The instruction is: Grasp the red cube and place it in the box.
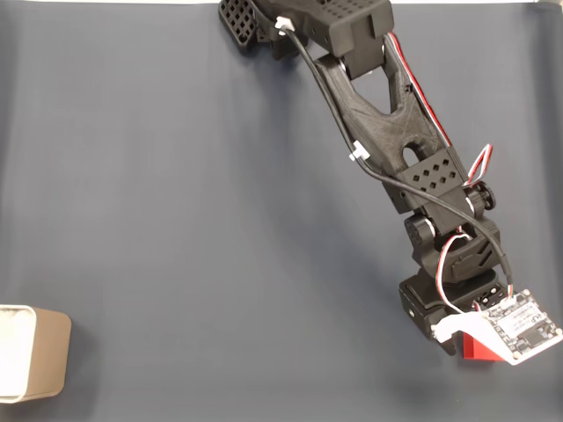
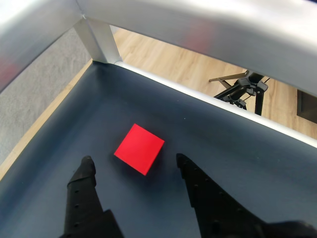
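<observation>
- Spread wide apart, both black fingers (image 2: 134, 163), holding nothing, tips hanging above the dark table (image 2: 237, 144) in the wrist view.
- Lying flat on the table, the red cube (image 2: 139, 148), just beyond the tips and roughly centred on the gap, touching neither finger; clear dark surface on either side of it.
- Seen in the fixed view as a red corner (image 1: 478, 349) poking out beneath the white circuit board (image 1: 521, 326) on the arm's wrist, close to the right and lower edges of the frame.
- Beyond the cube in the wrist view, the table's far edge, with a metal frame (image 2: 198, 25) above it and wooden floor (image 2: 198, 64) past that.
- Sitting at the lower left corner of the fixed view, the box (image 1: 33, 352), cut off by the left edge, well apart from cube and arm.
- Between box and arm (image 1: 387, 132), a broad stretch of bare dark table.
</observation>
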Controlling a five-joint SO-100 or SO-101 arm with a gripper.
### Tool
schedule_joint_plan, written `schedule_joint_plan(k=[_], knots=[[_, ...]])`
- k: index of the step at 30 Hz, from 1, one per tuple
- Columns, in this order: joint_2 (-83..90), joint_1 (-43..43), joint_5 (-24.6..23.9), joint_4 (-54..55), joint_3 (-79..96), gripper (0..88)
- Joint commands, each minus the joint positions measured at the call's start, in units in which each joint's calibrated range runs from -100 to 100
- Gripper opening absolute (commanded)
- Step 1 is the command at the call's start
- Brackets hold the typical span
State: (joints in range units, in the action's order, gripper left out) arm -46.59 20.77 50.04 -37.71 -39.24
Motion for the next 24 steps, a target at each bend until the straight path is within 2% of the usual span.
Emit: schedule_joint_plan(k=[1,24], knots=[[0.32,0.11,-0.24,0.99,-5.01,38.3],[-2.37,2.17,-0.49,1.23,-9.12,38.4]])
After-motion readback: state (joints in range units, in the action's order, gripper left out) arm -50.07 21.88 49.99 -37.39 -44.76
